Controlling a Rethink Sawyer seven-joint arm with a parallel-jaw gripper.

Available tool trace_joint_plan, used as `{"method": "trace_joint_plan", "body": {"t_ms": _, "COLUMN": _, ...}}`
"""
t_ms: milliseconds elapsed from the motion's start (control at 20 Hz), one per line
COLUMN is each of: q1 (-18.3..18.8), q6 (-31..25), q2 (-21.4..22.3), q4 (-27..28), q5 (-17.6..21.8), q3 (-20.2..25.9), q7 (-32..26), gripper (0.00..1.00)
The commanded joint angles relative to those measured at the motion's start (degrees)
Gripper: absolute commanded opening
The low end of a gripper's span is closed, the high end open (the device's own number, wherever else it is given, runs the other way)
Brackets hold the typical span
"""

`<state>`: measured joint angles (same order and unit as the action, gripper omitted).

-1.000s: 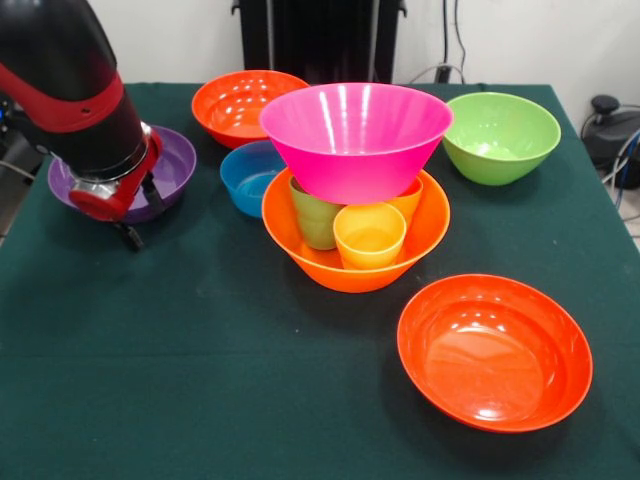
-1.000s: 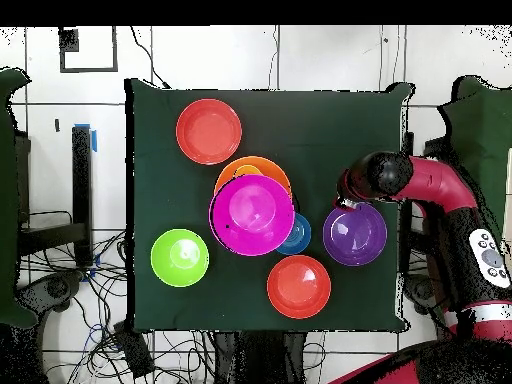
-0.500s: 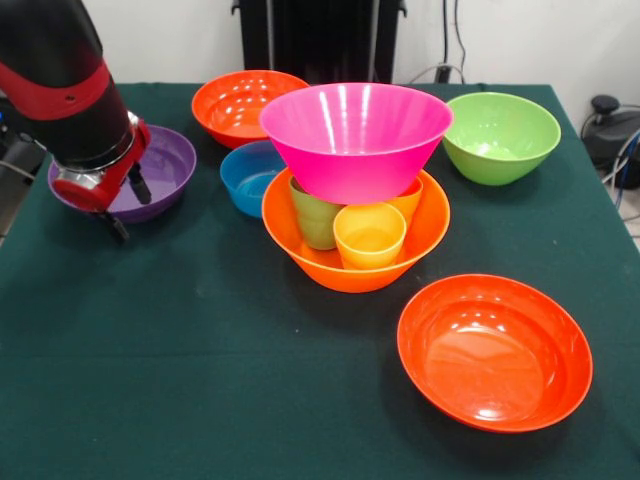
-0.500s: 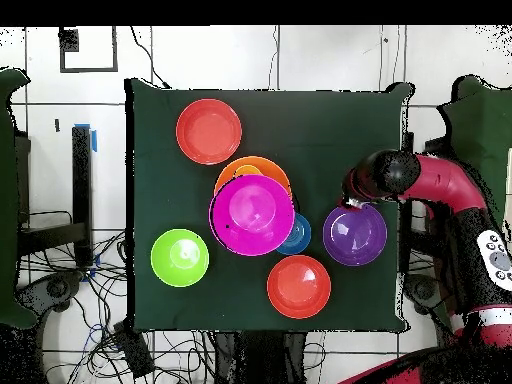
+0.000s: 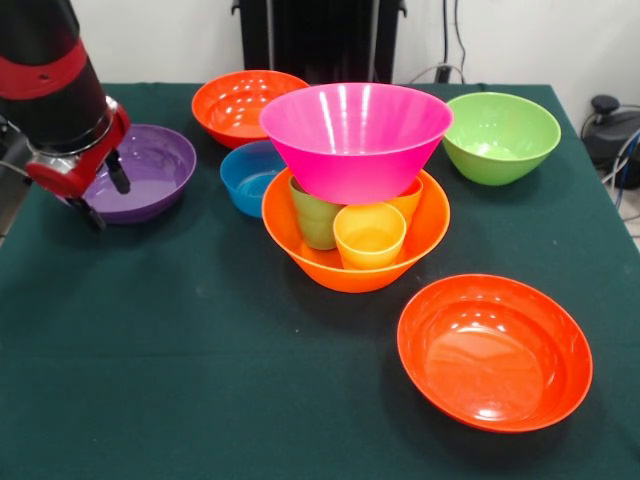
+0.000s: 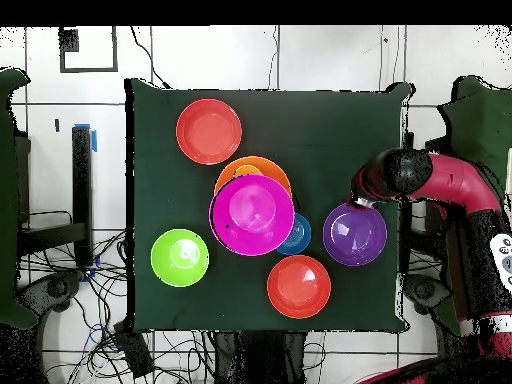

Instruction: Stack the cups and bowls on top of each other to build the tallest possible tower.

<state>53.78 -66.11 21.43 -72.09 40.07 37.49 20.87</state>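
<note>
The arm slants down over the worktop (image 5: 200,380) edge, its jaws (image 5: 105,195) apart and empty, straddling the near rim of the purple bowl (image 5: 150,170). The tower (image 5: 355,200), pink bowl (image 5: 355,135) over three cups (image 5: 368,235) in the orange bowl (image 5: 340,270), stands right beside the blue bowl (image 5: 245,175).

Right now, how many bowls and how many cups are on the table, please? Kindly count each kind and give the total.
Glossy plastic bowls: 7 (pink, light orange, red-orange near, red-orange far, purple, lime green, small blue).
Small plastic cups: 3 (green, yellow, orange).
Total: 10.
</note>
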Motion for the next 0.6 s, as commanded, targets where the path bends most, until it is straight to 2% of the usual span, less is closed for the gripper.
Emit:
{"method": "trace_joint_plan", "body": {"t_ms": 50, "q1": 0.7, "q6": -2.5, "q2": -0.6, "q4": -2.5, "q5": 5.2, "q3": -0.3, "q7": -20.1, "gripper": 1.0}}
{"method": "trace_joint_plan", "body": {"t_ms": 600, "q1": 2.0, "q6": -1.2, "q2": 0.2, "q4": -5.0, "q5": 6.5, "q3": -0.6, "q7": -20.0, "gripper": 1.0}}
